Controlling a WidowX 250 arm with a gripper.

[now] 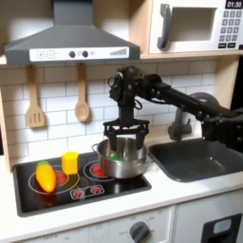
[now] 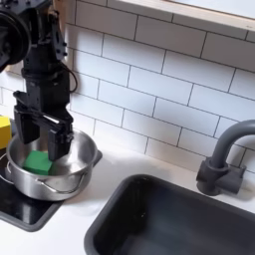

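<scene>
Second exterior view | end effector wide open over steel pot | green sponge inside (untouched)

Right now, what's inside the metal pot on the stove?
A green block lies in the pot. The pincer hangs over the pot, open, covering part of the inside.

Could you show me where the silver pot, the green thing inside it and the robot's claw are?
silver pot (image 2: 72, 149): second exterior view, on its right-hand rim.
green thing (image 2: 38, 162): second exterior view, on its flat top, inside the pot.
claw (image 2: 47, 136): second exterior view, midway between its fingertips, over the pot.
</scene>
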